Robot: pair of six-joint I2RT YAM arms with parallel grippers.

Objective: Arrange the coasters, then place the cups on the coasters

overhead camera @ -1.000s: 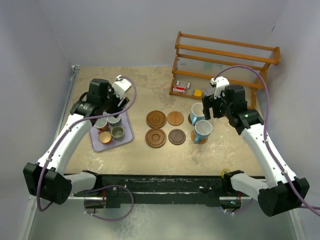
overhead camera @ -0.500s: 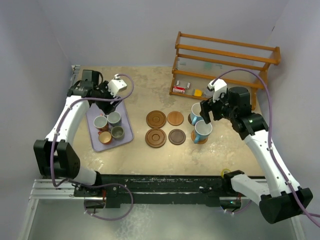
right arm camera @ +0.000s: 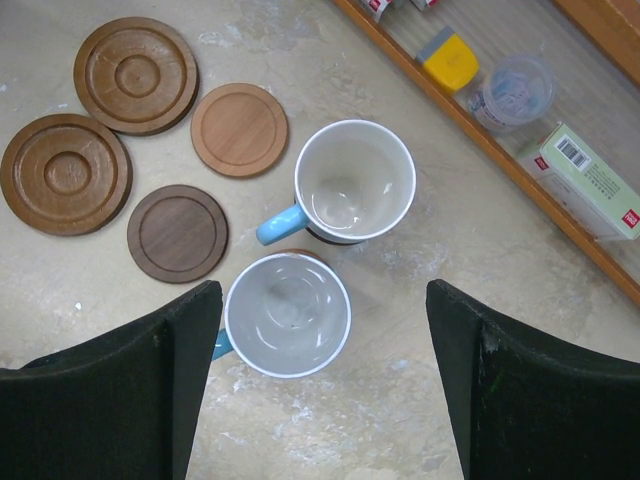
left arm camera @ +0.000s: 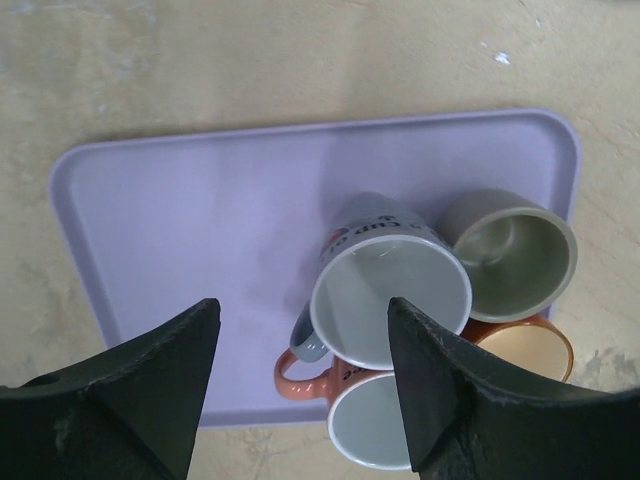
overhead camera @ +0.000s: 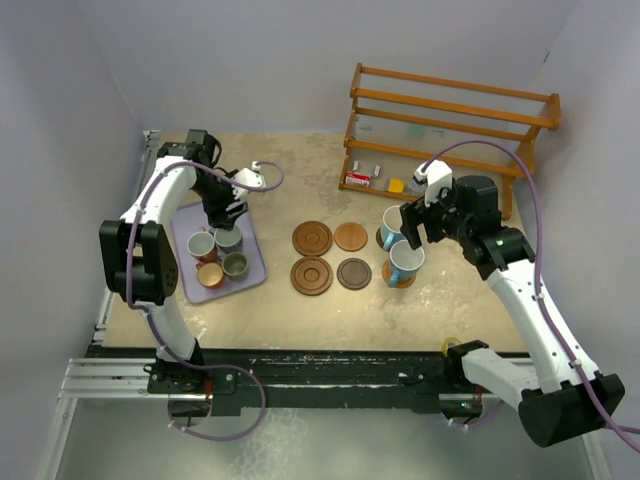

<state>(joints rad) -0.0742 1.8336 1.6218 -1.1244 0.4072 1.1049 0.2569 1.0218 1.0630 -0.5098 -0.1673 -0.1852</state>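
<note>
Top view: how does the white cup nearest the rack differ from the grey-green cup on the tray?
The white cup stands on a coaster on the table; the grey-green cup sits on the lavender tray. The white cup looks larger than the grey-green cup. The white cup shows a blue handle, the grey-green cup none. Both stand upright and empty.

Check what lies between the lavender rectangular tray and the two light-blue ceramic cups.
Four round wooden coasters, two by two; the top view shows it.
</note>
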